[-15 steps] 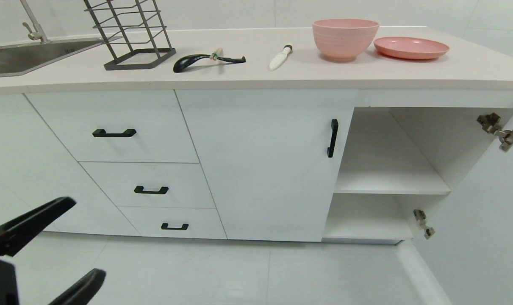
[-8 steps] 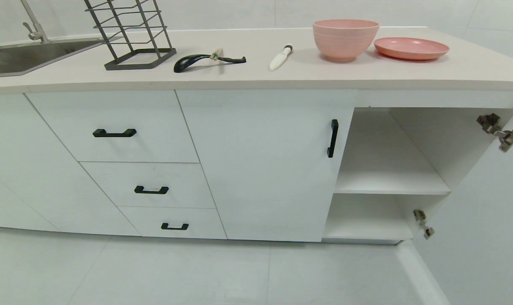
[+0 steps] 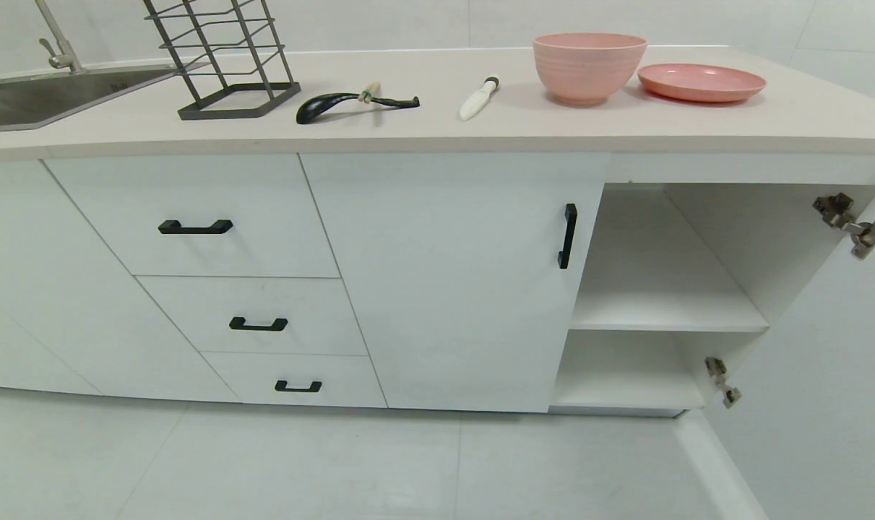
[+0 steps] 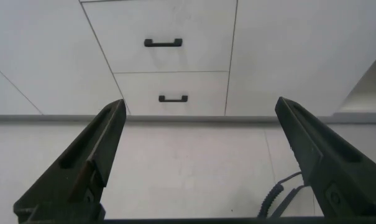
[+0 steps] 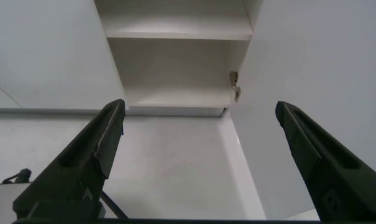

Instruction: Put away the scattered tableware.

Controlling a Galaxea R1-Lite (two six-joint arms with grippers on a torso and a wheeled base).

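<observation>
On the countertop [image 3: 437,133] stand a pink bowl [image 3: 589,66] and, to its right, a pink plate [image 3: 701,81]. A white-handled knife [image 3: 478,99] lies left of the bowl, and a black ladle [image 3: 329,104] with a small peeler [image 3: 394,101] beside it lies further left. My left gripper [image 4: 200,109] hangs open low over the floor, facing the lower drawers [image 4: 169,93]. Also open and holding nothing, my right gripper [image 5: 200,109] faces the open cabinet's shelves [image 5: 175,93].
A black wire dish rack [image 3: 224,61] and a steel sink [image 3: 54,94] sit at the counter's left. Three drawers with black handles [image 3: 258,324] are shut. The right cabinet stands open, its door [image 3: 827,339] swung out, with two bare shelves [image 3: 661,310].
My left gripper, seen at the lower left of the head view a second ago, has dropped out of that view. Nothing on the counter has moved.
</observation>
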